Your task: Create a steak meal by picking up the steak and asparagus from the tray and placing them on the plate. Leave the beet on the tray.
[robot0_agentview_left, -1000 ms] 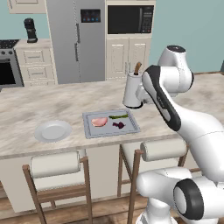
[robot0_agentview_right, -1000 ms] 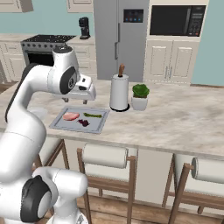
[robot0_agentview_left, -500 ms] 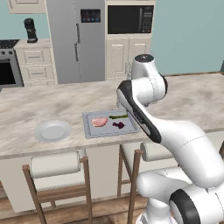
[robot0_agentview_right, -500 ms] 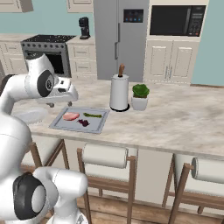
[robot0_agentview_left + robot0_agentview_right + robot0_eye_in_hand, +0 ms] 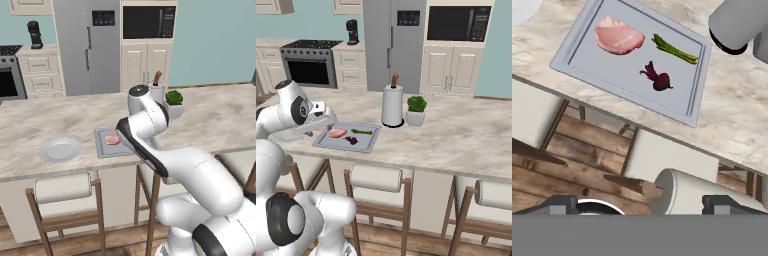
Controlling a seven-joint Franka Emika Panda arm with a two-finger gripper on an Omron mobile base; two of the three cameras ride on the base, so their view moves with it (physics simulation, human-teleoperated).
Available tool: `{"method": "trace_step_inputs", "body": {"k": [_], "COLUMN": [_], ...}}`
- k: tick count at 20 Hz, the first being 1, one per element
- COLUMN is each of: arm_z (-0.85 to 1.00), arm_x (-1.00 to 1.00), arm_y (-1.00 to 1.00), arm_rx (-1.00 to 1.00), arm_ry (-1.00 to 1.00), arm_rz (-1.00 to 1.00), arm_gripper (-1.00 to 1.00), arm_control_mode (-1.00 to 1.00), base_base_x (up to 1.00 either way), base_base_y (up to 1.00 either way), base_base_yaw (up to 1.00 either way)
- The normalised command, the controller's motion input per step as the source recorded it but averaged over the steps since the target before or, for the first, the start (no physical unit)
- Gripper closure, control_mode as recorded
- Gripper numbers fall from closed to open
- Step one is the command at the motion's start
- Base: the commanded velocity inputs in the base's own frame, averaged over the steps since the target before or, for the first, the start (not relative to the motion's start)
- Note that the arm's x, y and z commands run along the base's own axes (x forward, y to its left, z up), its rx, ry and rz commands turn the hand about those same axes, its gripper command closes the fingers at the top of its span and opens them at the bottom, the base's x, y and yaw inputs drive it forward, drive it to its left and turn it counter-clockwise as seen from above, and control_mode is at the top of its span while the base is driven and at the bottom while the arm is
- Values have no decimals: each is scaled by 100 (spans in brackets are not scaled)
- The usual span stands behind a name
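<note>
Pink steak (image 5: pixel 619 36) lies on the tray (image 5: pixel 587 65) far ahead of your pincer (image 5: pixel 647 202), its gap unreadable; descending, you risk catching the beet (image 5: pixel 660 79) beside the asparagus (image 5: pixel 674 49).

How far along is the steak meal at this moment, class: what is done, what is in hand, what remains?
Done: nothing yet. The plate lies bare on the counter. In hand: nothing; the steak, asparagus and beet all lie on the tray, seen from the hand camera hovering off its near edge. Left: carry steak and asparagus to the plate, leaving the beet where it is.
</note>
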Motion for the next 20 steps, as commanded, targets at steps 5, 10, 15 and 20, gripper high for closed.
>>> {"method": "trace_step_inputs", "body": {"k": [5, 10, 15, 20], "arm_z": [-50, -25, -21, -16], "arm_x": [47, 40, 56, 57], "arm_y": [26, 33, 23, 11], "arm_rx": [-9, -5, -2, -1], "arm_ry": [0, 1, 7, 9], "arm_rz": [16, 10, 7, 1], "arm_gripper": [-100, -100, -100, -100], "arm_control_mode": [-100, -100, -100, -100], "base_base_x": [0, 0, 0, 0], "base_base_y": [0, 0, 0, 0], "base_base_yaw": [0, 0, 0, 0]}}
